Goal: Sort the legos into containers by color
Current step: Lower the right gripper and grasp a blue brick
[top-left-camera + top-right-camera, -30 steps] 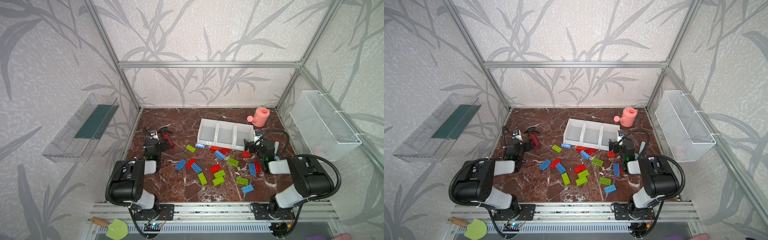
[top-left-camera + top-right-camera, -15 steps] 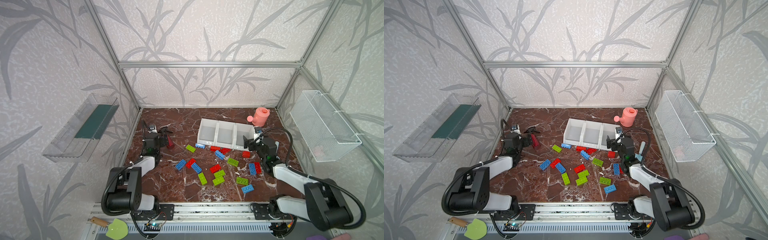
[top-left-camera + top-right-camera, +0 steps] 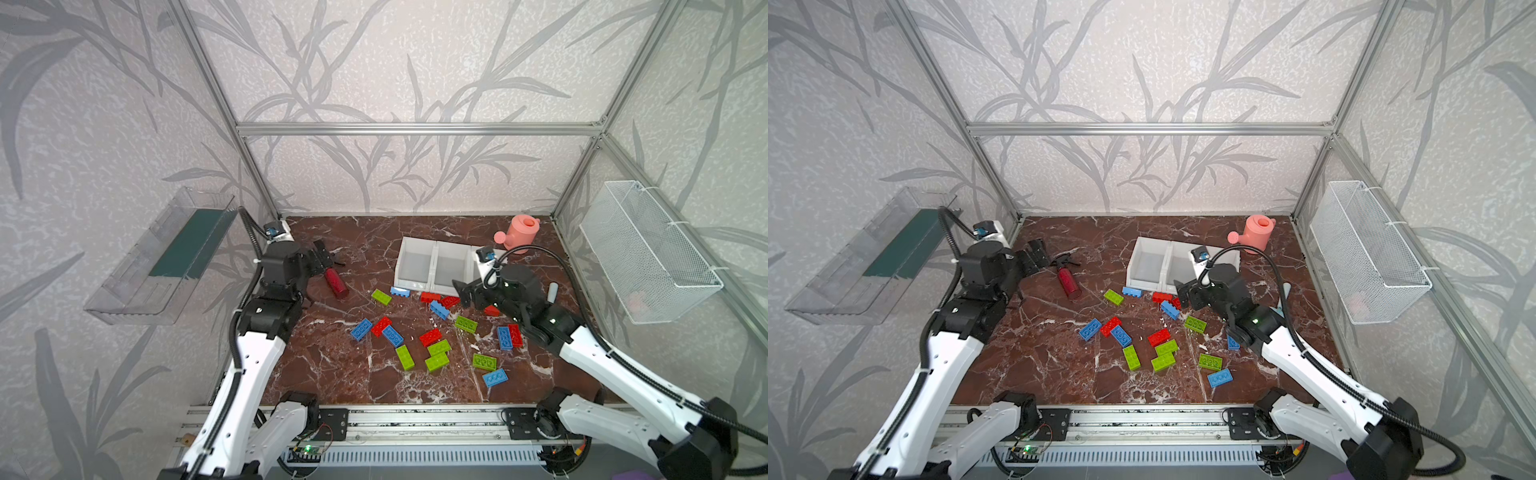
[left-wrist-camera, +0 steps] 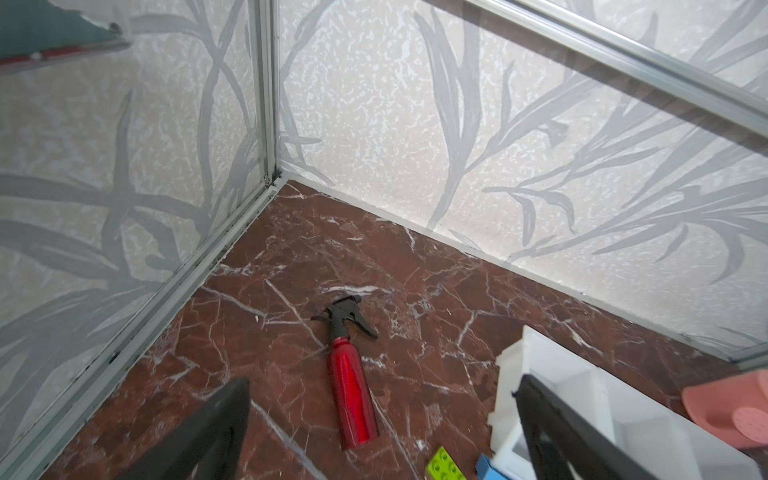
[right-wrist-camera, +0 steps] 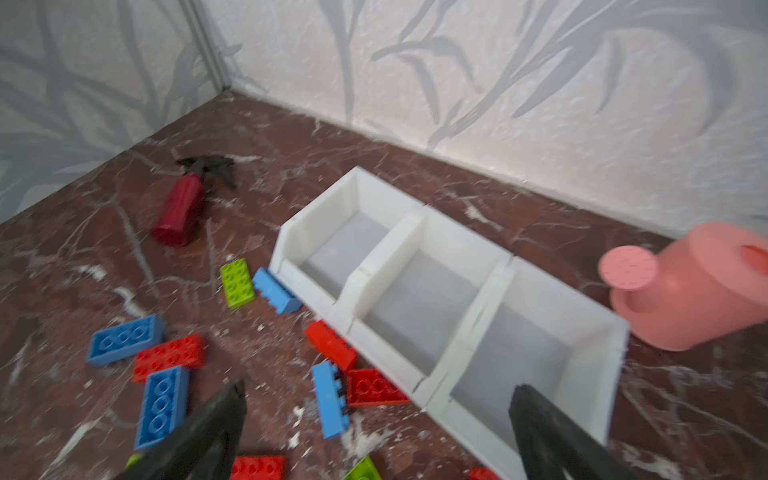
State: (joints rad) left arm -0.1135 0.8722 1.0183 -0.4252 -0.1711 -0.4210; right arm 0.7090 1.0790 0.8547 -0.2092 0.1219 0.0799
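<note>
By my reckoning the sorting has not begun. All the legos [image 3: 430, 337] lie loose on the tabletop [image 3: 332, 382], none sits in the containers [image 3: 417, 266], and every brick is left to pick and drop by colour.

Nearest me, toward 5 o'clock, a lone blue brick [image 3: 494, 377] lies flat, with a knot of lime green ones just beyond it, nearer 6 o'clock. Around the middle, red, blue and green lie mixed, some touching; I count about six of each. They are small studded plastic blocks, most of them studs up.

Farther on, between 12 and 1 o'clock, a few red and blue ones crowd the front lip of the containers. A tipped blue brick [image 5: 276, 291] rests there on its side. The containers are three joined white bins in a row, open on top, with their low lips facing me. In the right wrist view each one is bare inside.

My right tool [image 3: 466, 293] hangs at about 2 o'clock, just in front of that lip, jaws spread wide and holding nothing. My left tool [image 3: 323, 257] is out at 10 o'clock, equally wide and empty, near a red spray bottle [image 3: 336, 282] that lies on its side. Farthest off, near 1 o'clock, a pink watering can [image 3: 521, 232] stands behind the bins.
</note>
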